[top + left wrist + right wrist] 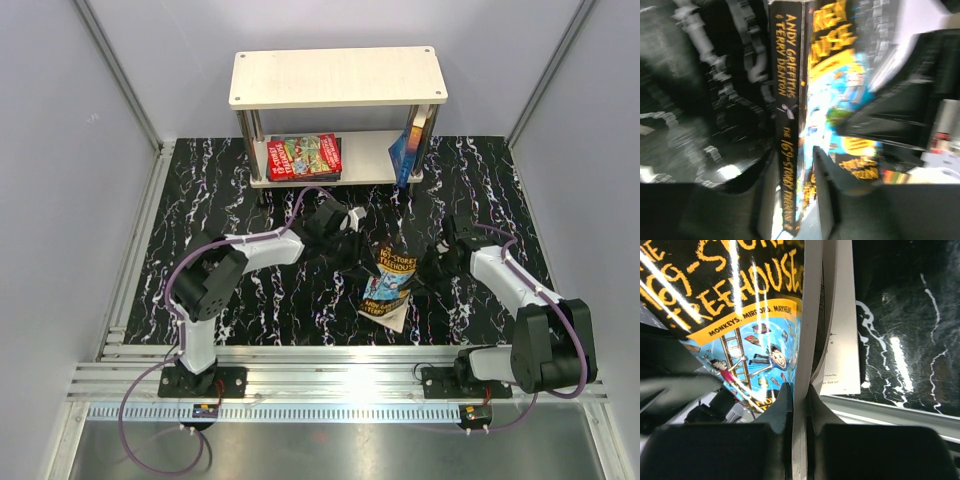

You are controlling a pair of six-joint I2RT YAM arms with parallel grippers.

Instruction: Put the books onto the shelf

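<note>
Right fingers (777, 412) clamped on the cover of the dark paperback with blue-and-yellow illustration (740, 315), mid black marbled tabletop (250, 300). My left fingers (827, 180) straddle its spine from nine o'clock; gripping or not, I cannot tell. Cream two-tier shelf (335, 75) sits at twelve o'clock.

Both of my arms reach forward and inward, elbows raised. My left gripper (358, 255) stands with jaws apart, a finger (824, 190) on each side of the book's (390, 290) spine. My right gripper (425, 272) is pinched tight on its cover.
</note>
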